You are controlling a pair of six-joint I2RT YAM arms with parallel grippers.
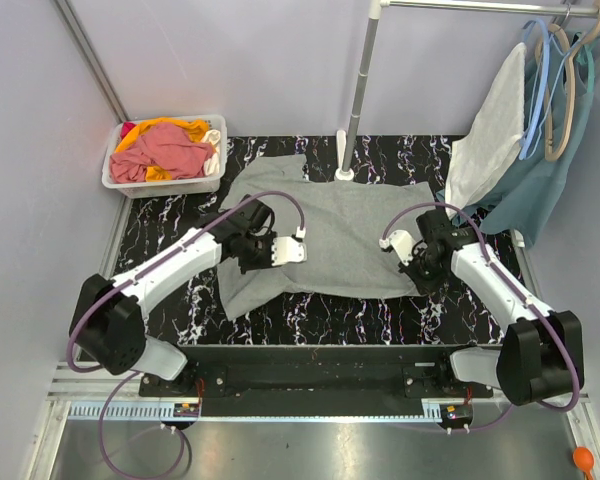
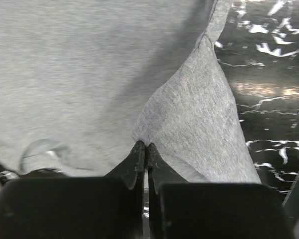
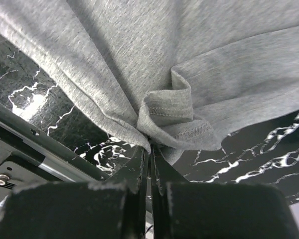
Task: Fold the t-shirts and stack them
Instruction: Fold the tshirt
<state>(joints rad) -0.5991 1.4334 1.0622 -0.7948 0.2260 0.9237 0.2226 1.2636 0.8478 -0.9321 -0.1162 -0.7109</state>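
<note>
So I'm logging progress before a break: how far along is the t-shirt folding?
Early. Done: nothing folded or stacked in view. In hand: the grey t-shirt lies spread out, with the left gripper and right gripper each shut on it. Left: folding it, plus the crumpled clothes in the bin.

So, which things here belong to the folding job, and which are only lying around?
Job: grey t-shirt, pinched by left gripper and right gripper; bin of pink and orange clothes, probably next.
Not the job: rack pole, hangers, white garment and teal garment hanging there.

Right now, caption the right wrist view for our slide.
Right hand pinching a bunched hem of the grey t-shirt over the table.
</note>
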